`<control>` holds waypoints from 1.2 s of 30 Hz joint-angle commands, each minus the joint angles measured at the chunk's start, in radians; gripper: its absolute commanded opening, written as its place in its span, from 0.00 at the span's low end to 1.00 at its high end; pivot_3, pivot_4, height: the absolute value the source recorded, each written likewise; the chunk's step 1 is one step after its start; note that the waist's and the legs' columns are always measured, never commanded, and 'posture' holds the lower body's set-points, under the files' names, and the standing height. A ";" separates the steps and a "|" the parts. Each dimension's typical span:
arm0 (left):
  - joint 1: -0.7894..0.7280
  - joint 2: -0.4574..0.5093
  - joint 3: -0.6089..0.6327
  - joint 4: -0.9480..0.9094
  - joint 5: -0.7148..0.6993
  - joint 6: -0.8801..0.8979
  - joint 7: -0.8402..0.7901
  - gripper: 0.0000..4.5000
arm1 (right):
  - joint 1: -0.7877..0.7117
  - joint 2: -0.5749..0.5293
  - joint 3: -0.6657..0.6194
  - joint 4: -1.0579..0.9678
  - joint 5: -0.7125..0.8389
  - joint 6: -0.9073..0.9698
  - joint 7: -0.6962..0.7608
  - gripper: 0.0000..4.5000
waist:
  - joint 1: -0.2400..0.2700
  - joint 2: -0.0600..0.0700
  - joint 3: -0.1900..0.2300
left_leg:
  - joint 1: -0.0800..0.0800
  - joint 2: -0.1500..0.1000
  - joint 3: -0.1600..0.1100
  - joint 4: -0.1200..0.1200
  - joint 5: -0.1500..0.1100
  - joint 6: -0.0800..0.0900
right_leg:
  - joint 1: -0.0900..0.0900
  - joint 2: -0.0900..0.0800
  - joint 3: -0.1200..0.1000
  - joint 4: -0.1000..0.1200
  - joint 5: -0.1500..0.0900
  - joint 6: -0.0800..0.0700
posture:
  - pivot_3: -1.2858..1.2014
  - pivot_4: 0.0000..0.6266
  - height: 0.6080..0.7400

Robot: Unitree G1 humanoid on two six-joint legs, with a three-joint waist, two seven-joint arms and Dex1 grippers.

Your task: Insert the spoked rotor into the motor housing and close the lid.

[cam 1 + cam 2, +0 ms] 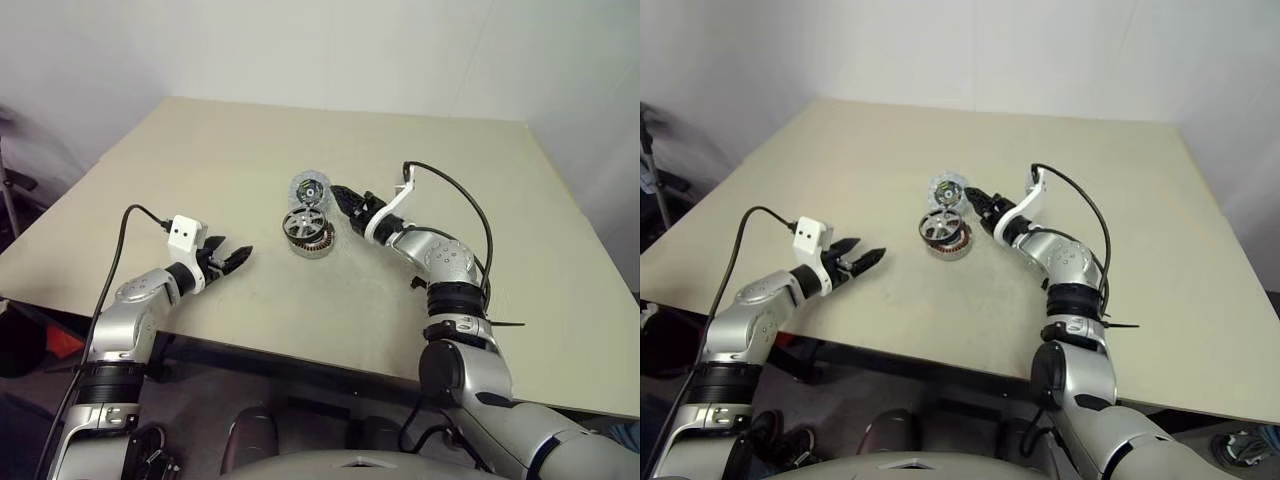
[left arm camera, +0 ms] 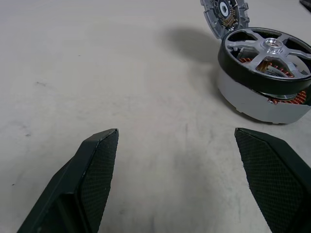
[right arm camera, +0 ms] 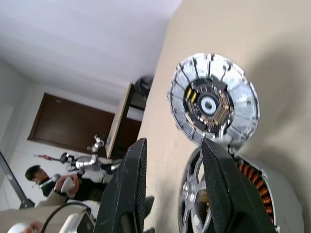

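Lab: bare test table point(image 1: 200, 150), plain white walls.

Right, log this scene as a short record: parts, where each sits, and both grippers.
rotor: sits tilted in the housing, not fully down
housing: on the table, copper windings showing under the rotor
lid: stands up open at the housing's far edge
left gripper: jaws open, empty, short of the housing
right gripper: beside the lid, jaws apart, nothing seen held
person: in the background

Head eyes: high, looking down over the bench point(image 1: 200, 150).
Wrist views: low, close; both share the motor housing point(image 2: 262, 102).
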 commanded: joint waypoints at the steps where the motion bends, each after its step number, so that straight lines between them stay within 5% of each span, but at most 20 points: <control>1: -0.018 0.004 0.010 -0.022 -0.006 -0.013 -0.005 0.90 | -0.011 -0.003 -0.012 -0.062 0.034 -0.029 0.021 0.43 | 0.000 0.000 0.000 | 0.000 0.000 0.000 0.000 0.000 0.000 | 0.000 0.000 0.000 0.000 0.000 0.000 | 0.52 0.00 1.00; 14: -0.015 -0.004 0.017 -0.024 -0.011 -0.012 0.005 0.90 | 0.022 -0.008 0.069 -0.173 0.083 0.095 0.093 0.43 | 0.000 0.000 0.000 | 0.000 0.000 0.000 0.000 0.000 0.000 | 0.000 0.000 0.000 0.000 0.000 0.000 | 0.52 0.00 1.00; 18: -0.014 -0.009 0.024 -0.018 -0.011 -0.014 0.015 0.90 | 0.050 -0.041 0.195 -0.196 0.000 0.153 0.109 0.43 | 0.001 0.000 0.000 | 0.000 0.000 -0.002 0.000 0.000 0.000 | 0.000 0.000 0.000 0.000 0.000 0.000 | 0.52 0.00 1.00; 36: -0.011 -0.013 0.022 -0.022 -0.009 -0.015 0.017 0.90 | -0.005 -0.021 0.288 -0.022 -0.174 0.056 0.110 0.43 | 0.000 0.000 0.000 | -0.001 0.000 -0.005 0.000 0.000 0.000 | 0.000 0.000 0.000 0.000 0.000 0.000 | 0.52 0.00 1.00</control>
